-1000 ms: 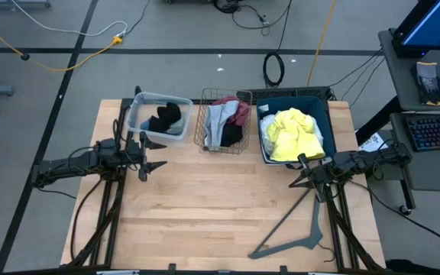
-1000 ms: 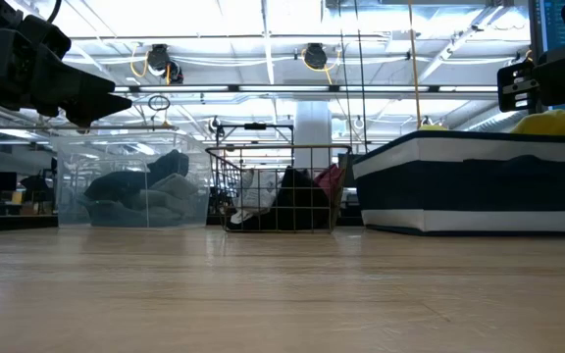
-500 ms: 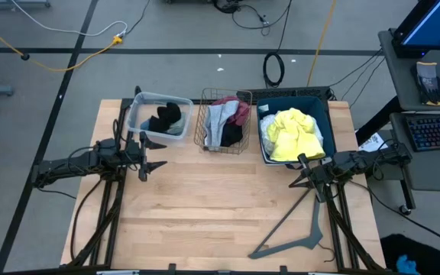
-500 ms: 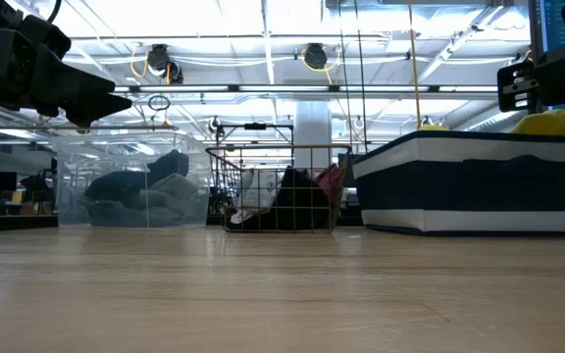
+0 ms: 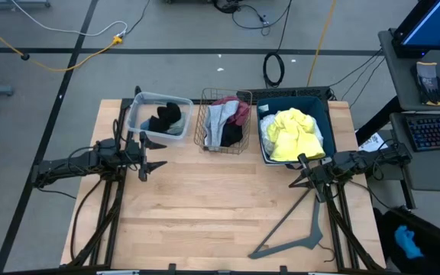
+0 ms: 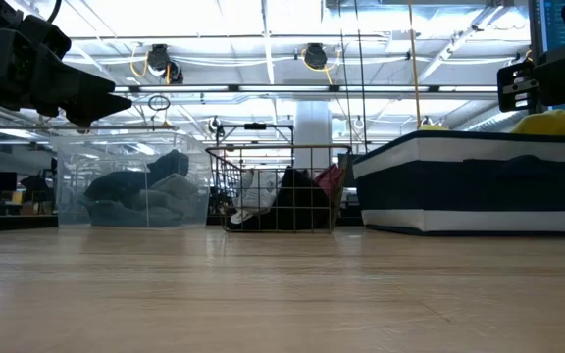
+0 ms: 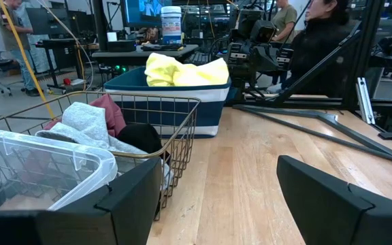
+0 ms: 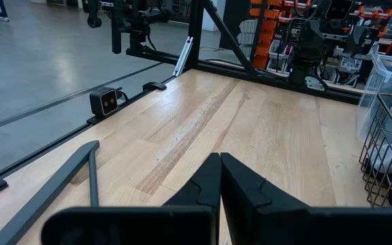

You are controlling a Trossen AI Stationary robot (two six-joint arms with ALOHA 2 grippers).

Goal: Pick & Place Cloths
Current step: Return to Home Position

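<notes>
From above, you find the cloths (image 5: 292, 134) binned along the far edge of the bench (image 5: 205, 206), close by the left pincer (image 5: 163, 153) and right pincer (image 5: 291, 184); wrist views show the left spread wide, empty, the right closed, apparently on nothing.
</notes>
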